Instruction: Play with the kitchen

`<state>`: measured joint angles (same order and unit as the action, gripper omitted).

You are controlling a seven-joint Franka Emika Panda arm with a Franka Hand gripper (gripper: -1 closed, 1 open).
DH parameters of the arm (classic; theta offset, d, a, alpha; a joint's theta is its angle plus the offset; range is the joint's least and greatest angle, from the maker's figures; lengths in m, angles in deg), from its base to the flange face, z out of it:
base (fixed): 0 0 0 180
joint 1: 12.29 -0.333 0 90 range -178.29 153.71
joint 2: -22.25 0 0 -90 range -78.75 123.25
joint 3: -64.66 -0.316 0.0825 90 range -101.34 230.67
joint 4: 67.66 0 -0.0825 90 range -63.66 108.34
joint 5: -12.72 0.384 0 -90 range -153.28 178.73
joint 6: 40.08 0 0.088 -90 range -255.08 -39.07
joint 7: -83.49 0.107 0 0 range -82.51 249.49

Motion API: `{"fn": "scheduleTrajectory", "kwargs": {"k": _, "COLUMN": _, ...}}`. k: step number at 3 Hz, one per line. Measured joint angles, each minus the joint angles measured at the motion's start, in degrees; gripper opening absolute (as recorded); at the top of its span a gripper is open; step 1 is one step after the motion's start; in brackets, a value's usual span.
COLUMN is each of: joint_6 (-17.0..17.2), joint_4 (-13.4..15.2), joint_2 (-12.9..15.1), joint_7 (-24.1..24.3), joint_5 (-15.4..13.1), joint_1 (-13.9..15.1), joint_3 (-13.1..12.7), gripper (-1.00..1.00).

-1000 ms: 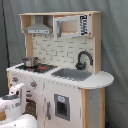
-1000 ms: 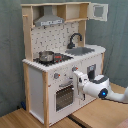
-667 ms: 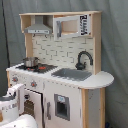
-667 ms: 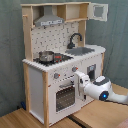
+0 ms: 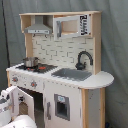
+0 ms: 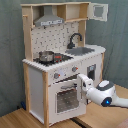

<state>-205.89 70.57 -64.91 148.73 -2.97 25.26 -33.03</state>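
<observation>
Gripper (image 6: 81, 85) at our oven door (image 6: 66, 97), grip unclear to us, white-and-wood kitchen (image 6: 60, 55) standing tall, upright, pot (image 6: 46, 56) on stove.

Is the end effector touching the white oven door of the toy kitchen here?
Evidently yes. In the second exterior view the end effector overlaps the white oven door, which has swung open as it moved; the first exterior view shows it at the door's edge.

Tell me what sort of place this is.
Probably a lab or test corner, not a real kitchen: a toy kitchen stands on a wooden floor before a grey curtain backdrop, and a white robot arm reaches toward its oven door.
</observation>
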Motion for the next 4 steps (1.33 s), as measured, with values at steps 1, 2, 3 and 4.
{"fn": "scheduleTrajectory", "kwargs": {"k": 1, "joint_6": 5.40, "joint_4": -1.07, "joint_2": 0.16, "joint_7": 0.23, "joint_5": 0.00, "joint_1": -1.74, "joint_3": -0.60, "gripper": -1.00}}
{"fn": "scheduleTrajectory", "kwargs": {"k": 2, "joint_6": 10.96, "joint_4": -3.30, "joint_2": 0.65, "joint_7": 0.23, "joint_5": 0.00, "joint_1": -1.71, "joint_3": -1.14, "gripper": -1.00}}
{"fn": "scheduleTrajectory", "kwargs": {"k": 3, "joint_6": 16.22, "joint_4": -5.74, "joint_2": 0.77, "joint_7": 0.23, "joint_5": 0.00, "joint_1": -1.75, "joint_3": -1.62, "gripper": -1.00}}
{"fn": "scheduleTrajectory", "kwargs": {"k": 4, "joint_6": 21.64, "joint_4": -8.15, "joint_2": 1.54, "joint_7": 0.23, "joint_5": 0.01, "joint_1": -2.37, "joint_3": -2.18, "gripper": -1.00}}
